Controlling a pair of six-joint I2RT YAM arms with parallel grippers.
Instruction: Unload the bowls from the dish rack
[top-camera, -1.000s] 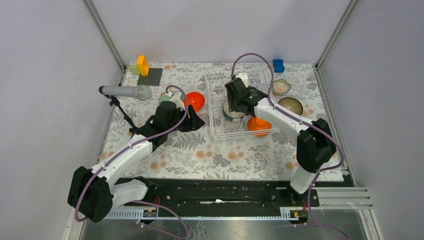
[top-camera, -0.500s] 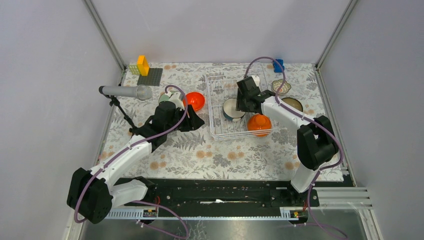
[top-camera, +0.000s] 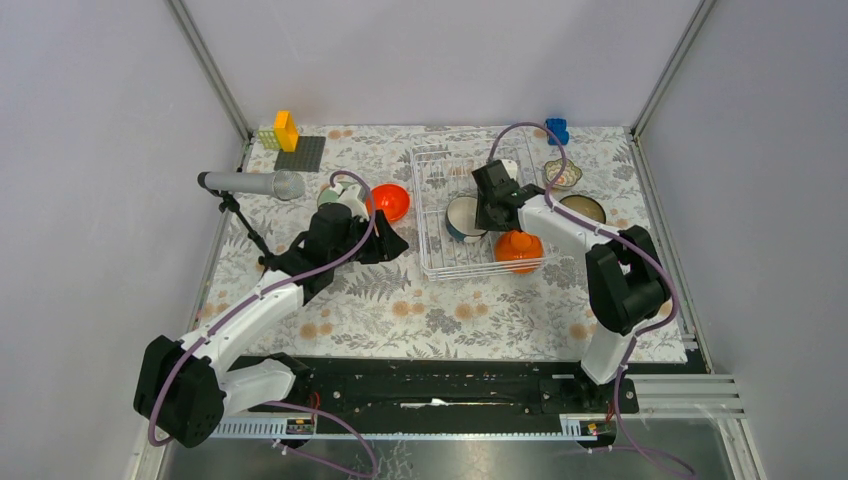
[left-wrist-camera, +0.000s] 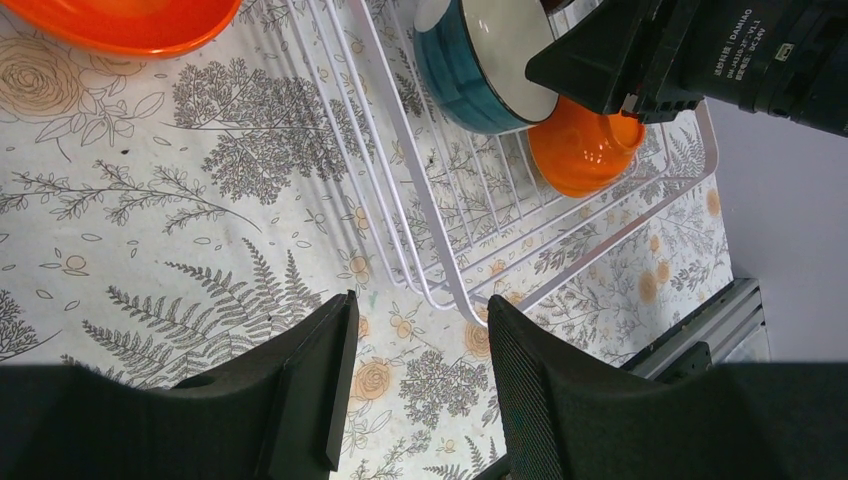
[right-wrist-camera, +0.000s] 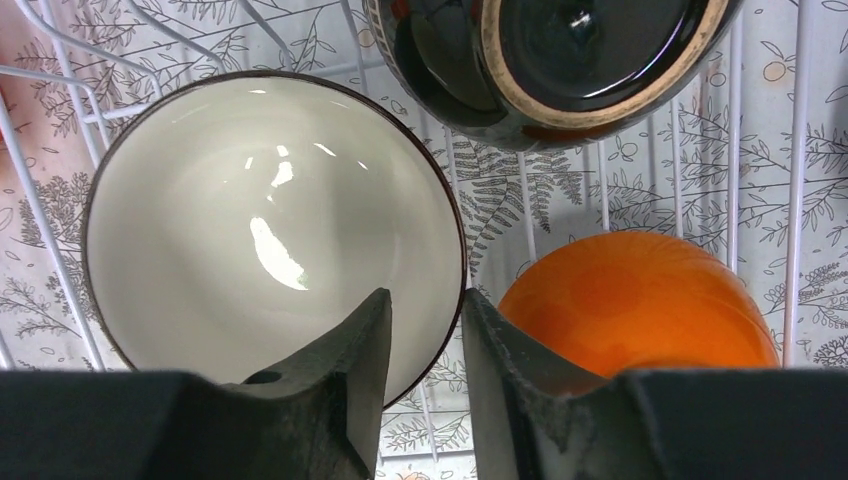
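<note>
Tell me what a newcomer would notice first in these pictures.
The white wire dish rack in the middle of the floral mat stands out, holding a teal bowl and an upturned orange bowl. The right gripper stands astride the teal bowl's rim, jaws not yet clamped. Left of the rack, the left gripper hangs open and empty near a second orange bowl on the mat.

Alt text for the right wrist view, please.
Pincer straddles the rim of a white-lined bowl sitting in the rack. An overturned orange bowl lies just to its right, and a dark glossy bowl sits at the top of the view.
</note>
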